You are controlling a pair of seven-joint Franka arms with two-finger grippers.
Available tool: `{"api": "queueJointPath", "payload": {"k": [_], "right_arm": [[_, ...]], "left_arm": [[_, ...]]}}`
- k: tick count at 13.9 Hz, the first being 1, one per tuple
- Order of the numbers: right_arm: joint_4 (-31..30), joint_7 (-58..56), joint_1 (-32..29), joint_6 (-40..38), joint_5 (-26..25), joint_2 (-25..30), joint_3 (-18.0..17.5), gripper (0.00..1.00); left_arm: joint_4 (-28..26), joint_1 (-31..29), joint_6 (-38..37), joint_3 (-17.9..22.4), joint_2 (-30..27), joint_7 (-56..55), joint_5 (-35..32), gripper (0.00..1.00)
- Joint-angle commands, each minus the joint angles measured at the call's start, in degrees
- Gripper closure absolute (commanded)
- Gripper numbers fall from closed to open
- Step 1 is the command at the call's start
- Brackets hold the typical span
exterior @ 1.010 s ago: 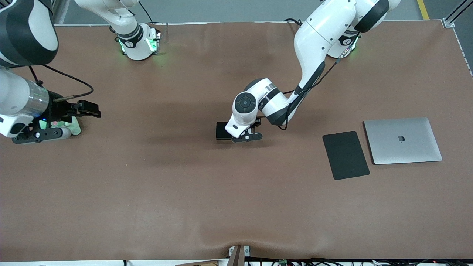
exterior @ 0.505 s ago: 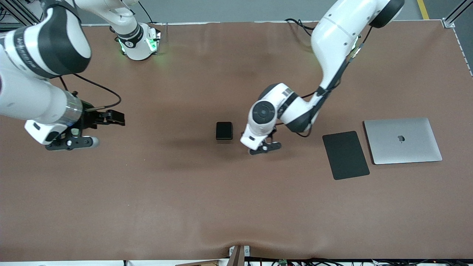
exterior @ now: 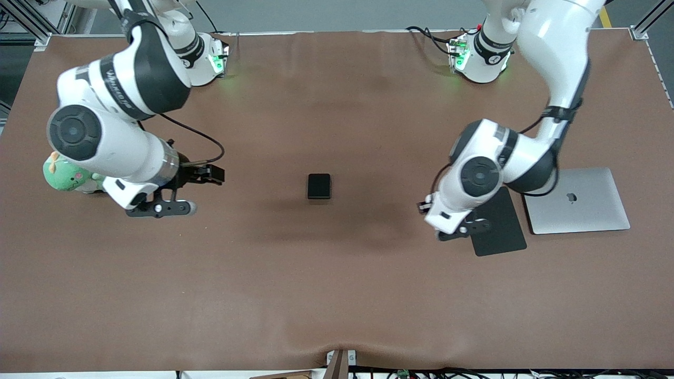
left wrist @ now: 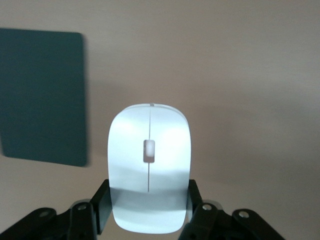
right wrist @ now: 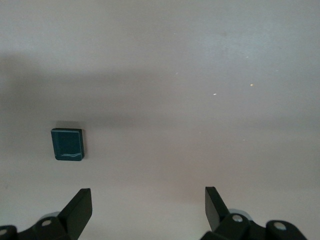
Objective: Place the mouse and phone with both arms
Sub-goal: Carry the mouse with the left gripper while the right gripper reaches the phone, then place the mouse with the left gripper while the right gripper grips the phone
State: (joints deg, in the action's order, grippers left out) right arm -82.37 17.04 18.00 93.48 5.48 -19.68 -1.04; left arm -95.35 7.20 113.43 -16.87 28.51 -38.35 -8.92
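My left arm has swung off the phone, carrying the mouse.

My left gripper [exterior: 463, 230] has travelled from beside the phone [exterior: 319, 186] to the mouse pad [exterior: 493, 221], fingers clamped on the glossy white mouse [left wrist: 149, 175]. My right gripper [exterior: 167, 206] has moved inward from its table end, fingers spread wide and holding nothing. The small black phone lies flat mid-tabletop.
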Motion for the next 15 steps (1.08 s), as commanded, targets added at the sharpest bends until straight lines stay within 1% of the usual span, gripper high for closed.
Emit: {"api": "queueJointPath", "payload": {"k": [1,4,8,12,15], "right_arm": [[0.10,3.60,3.08,2.22,0.32,-2.02,0.34,0.00],[0.10,7.73,6.34,4.77,0.32,-4.22,0.34,0.00],[0.10,8.45,8.45,7.32,0.32,-6.85,0.34,0.00],[0.01,9.84,11.44,11.18,0.32,-10.37,0.34,0.00],[0.01,11.96,13.11,14.26,0.67,-13.44,0.25,0.00]], "left_arm": [[-6.42,-6.21,1.00,-0.53,-4.16,6.95,-1.18,0.62],[-9.05,-12.27,2.48,-0.62,-4.26,12.58,-1.27,0.61],[-14.59,-20.10,11.96,-0.62,-3.03,21.02,-1.27,0.60],[-19.08,-20.82,21.28,-0.53,-1.45,21.92,-2.14,0.60],[-19.17,-20.73,24.20,-0.53,-0.13,22.09,-3.81,0.60]]}}
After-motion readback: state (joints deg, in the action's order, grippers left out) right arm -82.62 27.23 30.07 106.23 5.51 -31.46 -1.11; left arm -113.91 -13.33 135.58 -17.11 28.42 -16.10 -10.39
